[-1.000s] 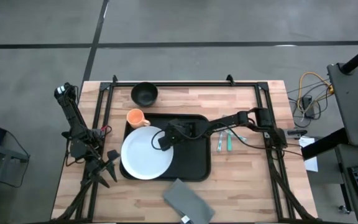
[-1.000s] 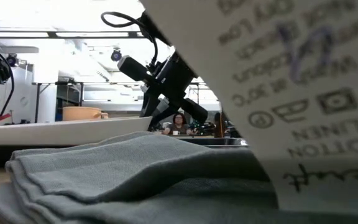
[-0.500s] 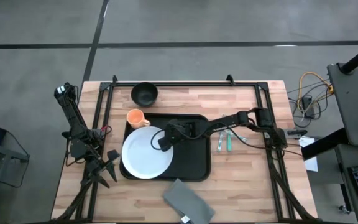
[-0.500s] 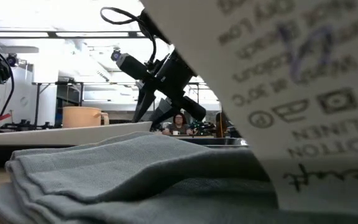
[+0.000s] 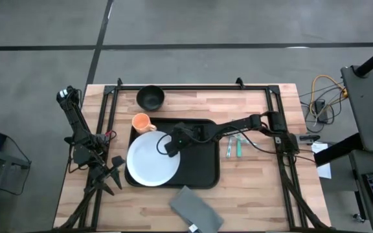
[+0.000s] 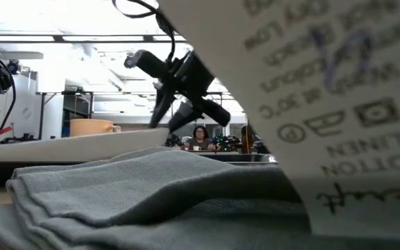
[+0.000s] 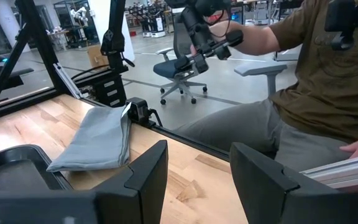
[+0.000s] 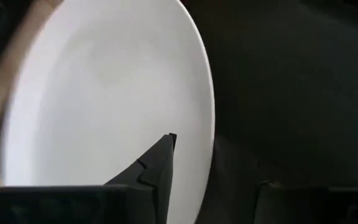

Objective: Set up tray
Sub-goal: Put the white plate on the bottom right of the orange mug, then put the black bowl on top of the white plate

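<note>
The black tray (image 5: 198, 158) lies mid-table with a white plate (image 5: 151, 160) on its left part, the plate's left rim reaching the tray's edge. My right gripper (image 5: 168, 146) stands open over the plate's right rim. In the right wrist view one finger (image 8: 160, 165) is over the plate (image 8: 104, 93) and the other over the tray (image 8: 291, 74). I see no contact in the low view, where the fingers (image 6: 162, 114) stand just above the plate (image 6: 68, 146). My left gripper (image 7: 197, 180) waits open at the table's left edge (image 5: 114, 173).
An orange mug (image 5: 141, 122) stands on the tray's far left corner and a black bowl beyond it. Cutlery (image 5: 233, 147) lies right of the tray. A folded grey napkin (image 5: 196, 210) lies at the near edge. A seated person (image 7: 303, 81) is beside the table.
My right gripper, shut at the plate's right rim a second ago, has opened and let go. The plate lies where it was on the tray.
</note>
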You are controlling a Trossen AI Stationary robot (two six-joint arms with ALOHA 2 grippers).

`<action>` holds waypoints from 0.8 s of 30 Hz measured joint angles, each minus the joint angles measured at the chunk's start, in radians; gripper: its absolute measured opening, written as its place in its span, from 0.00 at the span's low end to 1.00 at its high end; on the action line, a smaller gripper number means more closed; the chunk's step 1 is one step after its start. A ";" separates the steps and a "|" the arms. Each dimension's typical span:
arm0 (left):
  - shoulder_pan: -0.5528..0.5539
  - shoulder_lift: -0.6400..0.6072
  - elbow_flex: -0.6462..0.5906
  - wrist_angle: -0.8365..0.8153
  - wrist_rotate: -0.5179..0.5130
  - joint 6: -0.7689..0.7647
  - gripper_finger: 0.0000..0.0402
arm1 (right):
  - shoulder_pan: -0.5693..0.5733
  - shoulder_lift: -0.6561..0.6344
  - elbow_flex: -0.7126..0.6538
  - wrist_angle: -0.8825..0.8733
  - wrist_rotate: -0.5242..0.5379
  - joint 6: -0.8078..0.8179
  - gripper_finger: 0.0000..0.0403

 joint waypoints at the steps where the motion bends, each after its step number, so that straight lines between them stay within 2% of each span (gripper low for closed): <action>1: 0.000 0.000 0.000 0.000 0.000 0.000 0.39 | -0.001 0.000 0.000 -0.021 0.005 -0.004 0.25; 8: 0.000 0.000 0.000 0.000 0.000 0.000 0.39 | -0.010 0.001 0.000 -0.127 0.067 -0.023 0.24; 14: 0.000 0.000 0.000 0.000 0.000 0.000 0.39 | -0.008 0.000 0.008 -0.102 0.065 -0.106 0.22; 24: 0.000 0.001 0.000 0.000 0.000 0.000 0.39 | -0.007 0.002 0.014 -0.030 0.060 -0.109 0.20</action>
